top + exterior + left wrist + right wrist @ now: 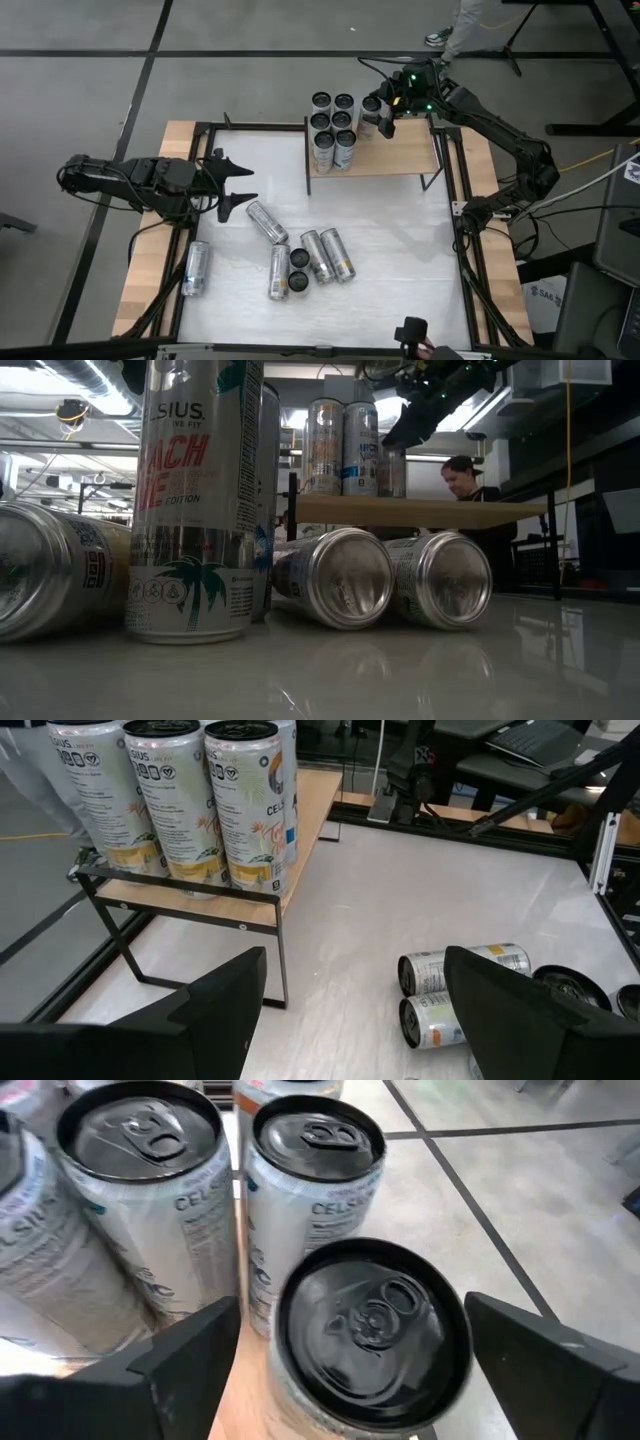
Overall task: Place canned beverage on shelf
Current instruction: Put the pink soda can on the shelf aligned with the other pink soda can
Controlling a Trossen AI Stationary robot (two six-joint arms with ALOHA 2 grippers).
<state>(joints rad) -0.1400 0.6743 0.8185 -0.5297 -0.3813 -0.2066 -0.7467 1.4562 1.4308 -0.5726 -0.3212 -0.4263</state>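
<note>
Right gripper [383,112] over the far end of the shelf [400,160], fingers spread wide on either side of an upright can [370,1338]. Clear gap visible only between the left finger and the can wall in the right wrist view; nothing gripped. Can standing on the shelf board, just beside the cluster of shelved cans [333,125], nearest neighbours close enough to touch or nearly so.

Left gripper [232,187] parked over the table near its left edge, jaws partly open, empty. Loose cans [300,258] lying on the tabletop between the arms, two standing upright among them, not yet shelved.

Step judged: release complete or nearly so; retreat pending.

Hazards from here:
- Finger contact during withdrawal. Sideways or tilted exit likely to clip the can top and topple it. Straight vertical lift advised before any lateral travel.
- Chain tipping. Cans tall, narrow, tightly packed; one knocked can likely to strike its neighbours.
- Edge fall. Released can near the far edge of the board; a nudge outward enough to send it off.
- Rolling stock. Loose cans on the table free to roll if brushed by the left arm.
</note>
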